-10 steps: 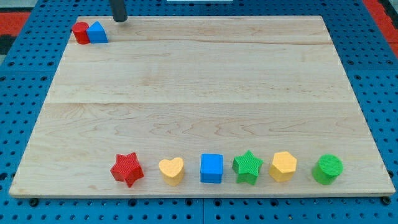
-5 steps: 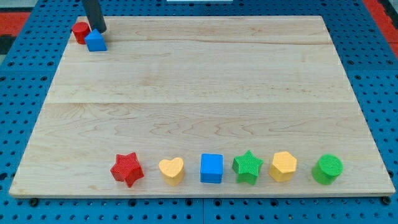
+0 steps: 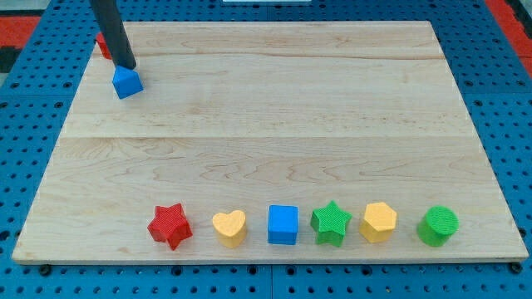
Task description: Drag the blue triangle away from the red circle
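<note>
Blue triangle [image 3: 126, 82] near tabletop [image 3: 266, 149] top-left corner, apart from red circle [image 3: 101, 46], mostly hidden behind rod. Tip [image 3: 125, 66] touching triangle's top edge. No fingers fitted.

Red star [image 3: 169, 225], yellow heart [image 3: 229, 226], blue cube [image 3: 283, 224], green star [image 3: 331, 222], yellow hexagon [image 3: 378, 222], green cylinder [image 3: 437, 226], wooden board [image 3: 274, 116]

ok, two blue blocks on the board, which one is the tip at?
The blue triangle near the view's top left. My tip sits right at its upper edge. The blue cube stands far away in the bottom row, between the yellow heart and green star.
</note>
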Action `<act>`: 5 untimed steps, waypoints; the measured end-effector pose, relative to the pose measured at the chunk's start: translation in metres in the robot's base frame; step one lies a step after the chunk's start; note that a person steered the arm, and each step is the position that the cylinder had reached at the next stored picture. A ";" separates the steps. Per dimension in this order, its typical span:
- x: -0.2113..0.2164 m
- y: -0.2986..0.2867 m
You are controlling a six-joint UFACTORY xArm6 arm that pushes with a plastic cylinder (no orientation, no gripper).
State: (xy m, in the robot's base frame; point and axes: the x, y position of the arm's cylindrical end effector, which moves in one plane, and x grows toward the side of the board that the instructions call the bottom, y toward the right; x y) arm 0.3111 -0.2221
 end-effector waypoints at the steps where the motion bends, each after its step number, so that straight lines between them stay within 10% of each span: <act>1: 0.011 0.004; 5: 0.003 0.050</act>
